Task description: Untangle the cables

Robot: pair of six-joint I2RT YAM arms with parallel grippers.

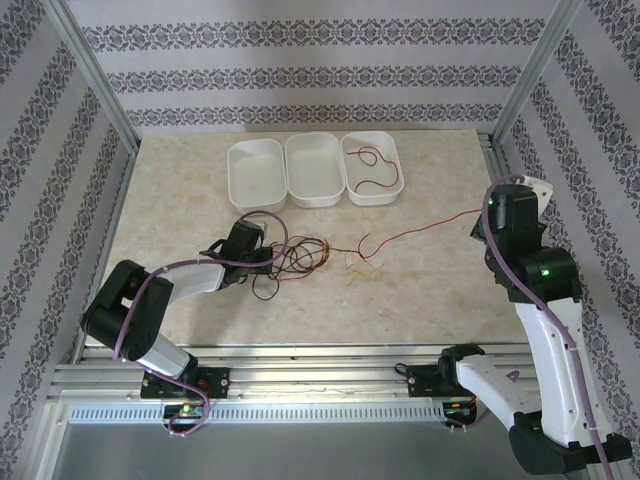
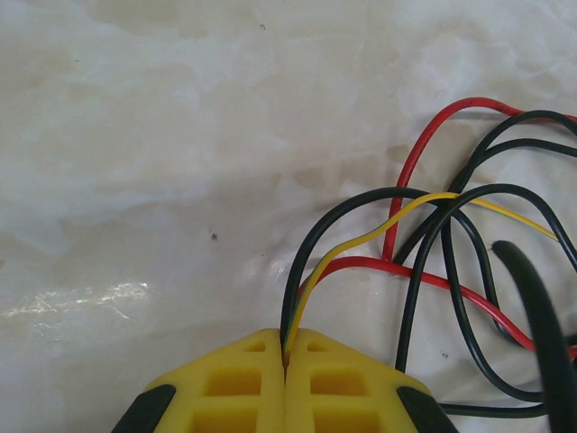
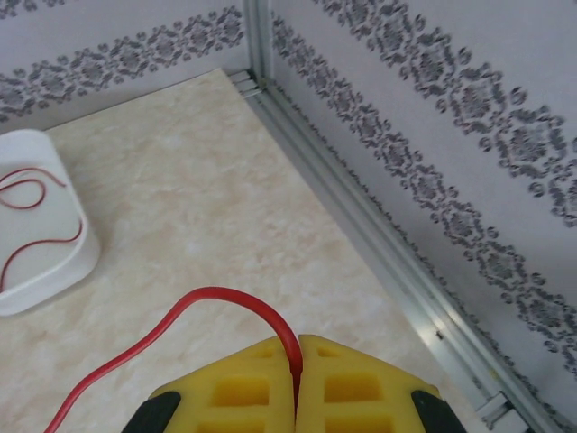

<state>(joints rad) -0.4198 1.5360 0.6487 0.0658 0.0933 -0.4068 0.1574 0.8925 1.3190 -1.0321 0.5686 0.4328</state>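
Top external view: right fingers [image 3: 270, 365] pinch the red cable [image 1: 428, 225], which stretches leftward to the tangle [image 1: 300, 258] mid-desk [image 1: 200, 310]; left fingers [image 2: 257, 365] clamp yellow and black strands [image 2: 305, 293] there, so pulling apart looks next

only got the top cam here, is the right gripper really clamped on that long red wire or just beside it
observer: Clamped. In the right wrist view the right gripper is shut on the red cable, which enters the seam between its fingers.
operator: and what's the left one pinching
observer: The left gripper is shut on a yellow cable and a black cable together.
operator: red in there too
observer: Yes. A red cable bends down into the fingers, clamped with the others.
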